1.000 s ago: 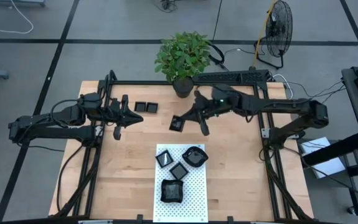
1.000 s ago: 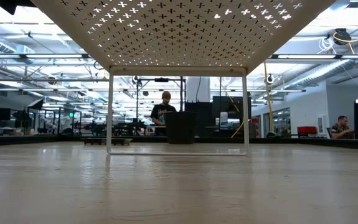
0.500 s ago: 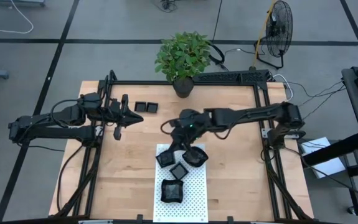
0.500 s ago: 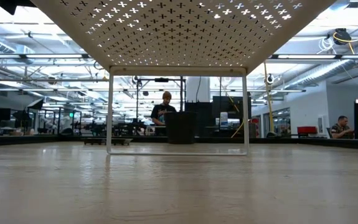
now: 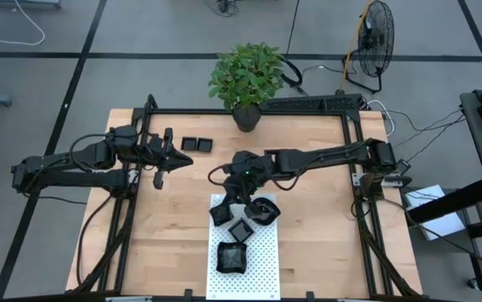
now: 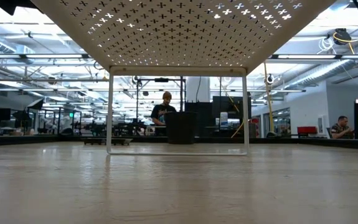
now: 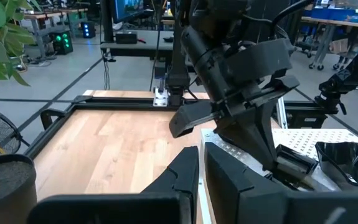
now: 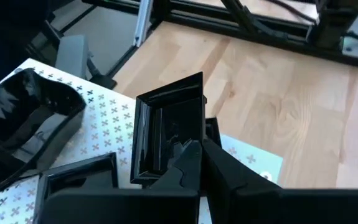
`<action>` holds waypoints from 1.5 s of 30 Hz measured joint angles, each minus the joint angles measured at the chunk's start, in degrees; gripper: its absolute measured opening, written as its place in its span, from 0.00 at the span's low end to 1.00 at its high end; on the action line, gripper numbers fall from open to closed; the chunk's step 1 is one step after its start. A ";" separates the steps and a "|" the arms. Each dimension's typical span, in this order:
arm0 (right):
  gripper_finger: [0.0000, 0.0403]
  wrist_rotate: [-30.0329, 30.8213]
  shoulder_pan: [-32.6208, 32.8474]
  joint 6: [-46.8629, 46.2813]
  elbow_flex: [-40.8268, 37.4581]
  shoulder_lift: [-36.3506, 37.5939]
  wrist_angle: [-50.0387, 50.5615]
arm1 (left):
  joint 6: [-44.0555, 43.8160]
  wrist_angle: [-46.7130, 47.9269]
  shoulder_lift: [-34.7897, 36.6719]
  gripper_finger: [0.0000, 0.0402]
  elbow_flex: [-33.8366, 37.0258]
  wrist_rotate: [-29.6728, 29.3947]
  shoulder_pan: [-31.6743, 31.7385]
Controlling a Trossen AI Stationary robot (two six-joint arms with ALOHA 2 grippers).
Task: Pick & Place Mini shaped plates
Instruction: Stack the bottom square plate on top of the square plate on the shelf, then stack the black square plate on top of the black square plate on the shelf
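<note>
The right pincer (image 5: 234,195) has come from the desk's middle to the far edge of the white dotted mat (image 5: 261,252), clamping a small square black plate (image 8: 169,127) held on edge above it. Four plates (image 5: 232,256) lie on the mat as before; two more (image 5: 196,145) remain by the unmoved left pincer (image 5: 182,159), whose fingers stand narrowly apart, empty.

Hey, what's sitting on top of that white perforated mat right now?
Several small glossy black plates sit on the white perforated mat. The right gripper, jaws shut on a square plate, covers the mat's far edge.
</note>
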State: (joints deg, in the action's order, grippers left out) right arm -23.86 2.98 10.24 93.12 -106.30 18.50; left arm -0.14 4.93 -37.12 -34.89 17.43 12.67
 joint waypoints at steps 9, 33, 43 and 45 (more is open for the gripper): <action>0.05 0.02 0.02 5.90 0.00 0.08 0.64 | 0.69 -0.39 0.00 0.08 0.00 0.00 0.00; 0.42 7.54 4.13 9.84 -0.07 4.67 14.63 | 3.03 -4.51 -5.31 0.08 0.00 -3.83 0.00; 0.40 13.75 11.49 11.11 -0.07 4.67 19.09 | 3.30 -6.12 -6.91 0.08 0.00 -11.35 0.00; 0.40 13.69 13.24 11.20 -0.07 4.67 19.47 | 3.09 -6.13 -6.91 0.08 0.00 -12.03 0.00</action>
State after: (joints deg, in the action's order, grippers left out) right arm -10.17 16.22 21.44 93.06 -101.62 37.97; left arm 2.94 -1.20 -44.03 -34.89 5.40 12.67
